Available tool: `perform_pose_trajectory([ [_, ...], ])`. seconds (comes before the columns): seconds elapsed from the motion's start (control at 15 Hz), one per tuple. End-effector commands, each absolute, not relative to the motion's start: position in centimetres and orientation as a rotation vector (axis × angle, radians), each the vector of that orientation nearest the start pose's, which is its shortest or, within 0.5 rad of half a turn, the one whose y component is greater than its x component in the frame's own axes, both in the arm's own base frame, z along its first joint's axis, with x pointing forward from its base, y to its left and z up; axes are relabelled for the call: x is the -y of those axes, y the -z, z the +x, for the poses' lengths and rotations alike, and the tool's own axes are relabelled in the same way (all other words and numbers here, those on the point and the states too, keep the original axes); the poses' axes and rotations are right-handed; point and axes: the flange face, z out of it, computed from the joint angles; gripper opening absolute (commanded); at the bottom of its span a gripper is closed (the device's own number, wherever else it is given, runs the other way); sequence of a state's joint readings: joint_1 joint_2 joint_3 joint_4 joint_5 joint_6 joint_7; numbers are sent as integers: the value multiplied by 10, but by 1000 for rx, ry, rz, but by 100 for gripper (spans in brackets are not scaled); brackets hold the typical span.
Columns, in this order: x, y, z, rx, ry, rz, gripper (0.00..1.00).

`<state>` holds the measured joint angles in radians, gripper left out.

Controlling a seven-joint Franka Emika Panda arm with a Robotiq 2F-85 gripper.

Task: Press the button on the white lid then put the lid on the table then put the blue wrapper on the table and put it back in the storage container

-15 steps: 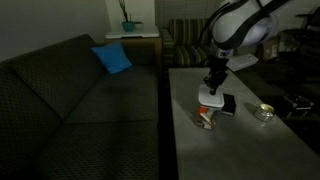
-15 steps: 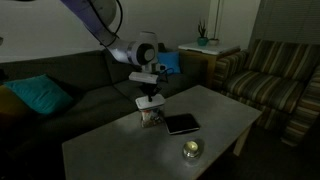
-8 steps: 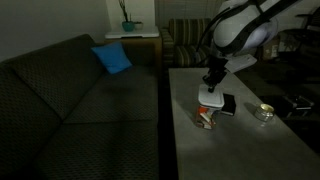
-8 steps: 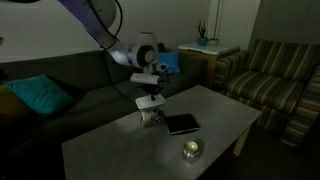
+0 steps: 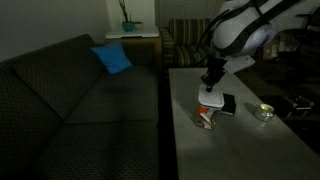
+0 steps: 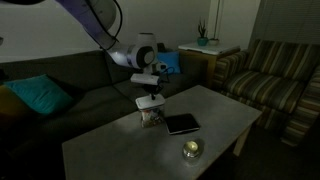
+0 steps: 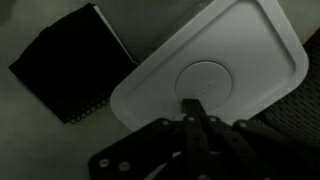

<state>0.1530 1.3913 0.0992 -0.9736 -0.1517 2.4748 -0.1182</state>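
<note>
My gripper [image 7: 192, 108], jaws fully shut and empty, points down at the near rim of the round button [image 7: 207, 80] centred in the lid [image 7: 245, 50], which sits atop the container [image 5: 206, 118] on the table [image 5: 245, 145], long axis running near-left to far-right.

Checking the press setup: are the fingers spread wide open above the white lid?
No, in the wrist view the fingers are shut together, with their tips at the round button on the white lid.
</note>
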Motion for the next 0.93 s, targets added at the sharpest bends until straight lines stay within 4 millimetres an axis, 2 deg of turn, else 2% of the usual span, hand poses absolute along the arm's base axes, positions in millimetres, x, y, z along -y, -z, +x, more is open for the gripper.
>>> perform_pose_trajectory([
  [0.0,-164,2,734,616,172,-3052,0],
  [0.87,-162,-3,728,584,37,-3040,0],
])
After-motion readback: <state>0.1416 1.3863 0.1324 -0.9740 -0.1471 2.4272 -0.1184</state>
